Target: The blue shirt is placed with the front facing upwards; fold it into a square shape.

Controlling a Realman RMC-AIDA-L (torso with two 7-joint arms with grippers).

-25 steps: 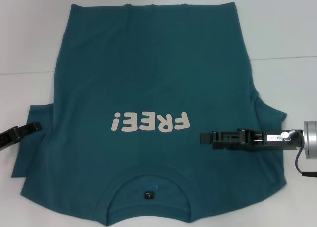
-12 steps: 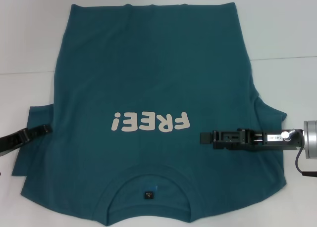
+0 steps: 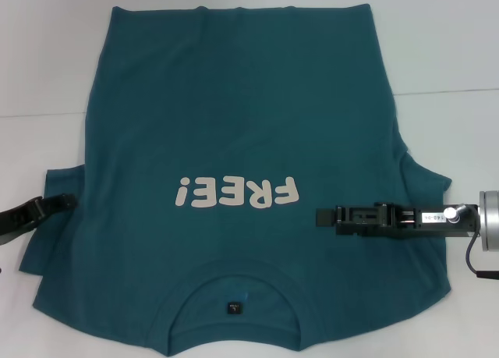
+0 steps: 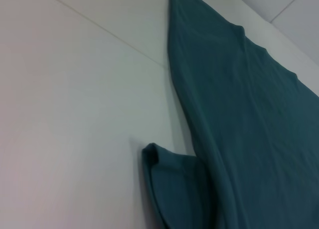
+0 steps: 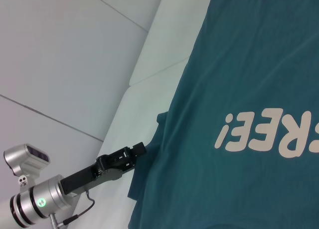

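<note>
The blue shirt (image 3: pixel 234 116) lies flat on the white table, front up. Its collar (image 3: pixel 234 284) is at the near edge and its cream "FREE!" letters (image 3: pixel 236 193) read upside down. My left gripper (image 3: pixel 69 201) reaches in from the left with its tip at the edge of the left sleeve (image 3: pixel 54 241). The right wrist view shows that same left gripper (image 5: pixel 138 149) against the sleeve's edge. In the left wrist view the sleeve's corner (image 4: pixel 172 189) is curled up. My right gripper (image 3: pixel 316 216) is open, well above the chest just right of the letters.
The white table (image 3: pixel 47 62) shows on both sides of the shirt and beyond its hem, with a seam line (image 3: pixel 444 90) running across it. The right sleeve (image 3: pixel 425 179) lies spread under the right arm.
The left gripper slid right onto the left sleeve, then drew back a little to the left. The right arm and the shirt's body stayed still.
</note>
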